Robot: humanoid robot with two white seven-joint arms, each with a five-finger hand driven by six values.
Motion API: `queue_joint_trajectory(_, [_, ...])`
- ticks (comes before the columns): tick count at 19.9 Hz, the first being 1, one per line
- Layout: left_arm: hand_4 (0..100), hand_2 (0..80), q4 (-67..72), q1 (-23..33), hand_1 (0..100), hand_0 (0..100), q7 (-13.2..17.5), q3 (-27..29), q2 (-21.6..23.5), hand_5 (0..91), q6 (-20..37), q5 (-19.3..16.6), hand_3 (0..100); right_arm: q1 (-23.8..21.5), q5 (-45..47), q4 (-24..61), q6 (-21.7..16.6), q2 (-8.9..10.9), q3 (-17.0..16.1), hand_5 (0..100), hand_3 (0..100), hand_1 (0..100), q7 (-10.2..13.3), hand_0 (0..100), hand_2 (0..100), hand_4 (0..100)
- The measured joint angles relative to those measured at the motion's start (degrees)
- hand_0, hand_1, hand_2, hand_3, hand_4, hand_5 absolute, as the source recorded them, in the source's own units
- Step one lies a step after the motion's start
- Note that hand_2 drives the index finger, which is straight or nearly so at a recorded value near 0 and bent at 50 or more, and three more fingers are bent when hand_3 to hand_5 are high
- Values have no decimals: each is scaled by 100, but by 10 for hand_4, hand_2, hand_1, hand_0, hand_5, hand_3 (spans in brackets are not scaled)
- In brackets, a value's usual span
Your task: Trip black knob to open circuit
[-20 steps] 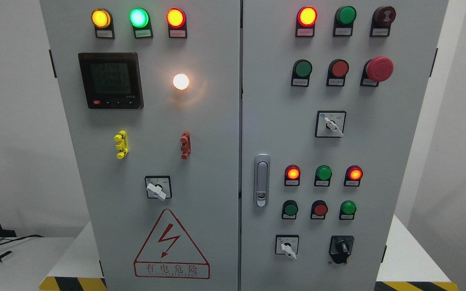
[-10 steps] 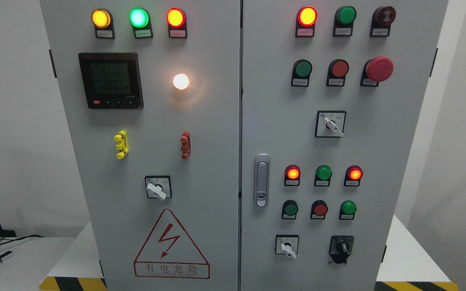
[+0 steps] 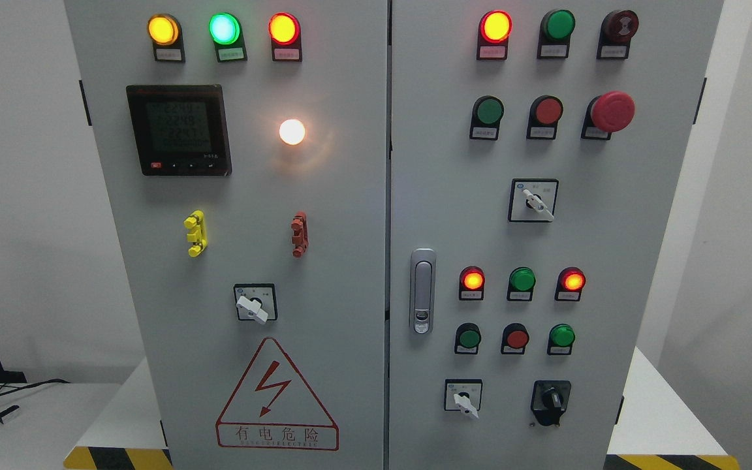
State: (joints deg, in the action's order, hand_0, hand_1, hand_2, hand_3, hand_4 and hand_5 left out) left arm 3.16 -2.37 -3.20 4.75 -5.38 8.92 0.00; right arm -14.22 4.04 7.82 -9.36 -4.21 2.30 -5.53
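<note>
1. Nothing of the task done yet, judging from the head view: no robot hand and no arm anywhere in the frame, so impossible to tell if the fingers are spread or curled.
2. Black knob (image 3: 551, 398) low on the right door of the grey electrical cabinet (image 3: 350, 261), in the bottom row, just right of a small white-handled selector switch (image 3: 463, 398). Handle of the knob roughly upright, tilted slightly; untouched.
3. Above the knob, three small push buttons, then three pilot lamps, with the two outer red ones (image 3: 472, 279) glowing and the green one between them dark. By judgement, circuit live, not tripped.
4. On the left door: digital meter (image 3: 178, 129) with lit readout, white lamp (image 3: 292, 132) shining, and yellow, green and red lamps at the top all bright. Again a sign of power present.
5. Left to do, as a judgement: bring one hand up to the lower right corner of the panel, close the fingers on the black knob, turn it to the off position.
6. Care needed near the neighbouring white selector and the buttons above, all close to the knob.
</note>
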Motion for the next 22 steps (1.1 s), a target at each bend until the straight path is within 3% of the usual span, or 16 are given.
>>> queue_joint_trajectory(14, [0, 0, 0, 0, 389, 120, 0, 0, 0, 0, 0, 0, 0, -80, 0, 125, -55, -22, 0, 179, 225, 259, 0, 94, 123, 163])
queue_joint_trajectory(22, [0, 0, 0, 0, 389, 120, 0, 0, 0, 0, 0, 0, 0, -1143, -4, 1686, -50, -17, -20, 234, 305, 322, -39, 95, 179, 250])
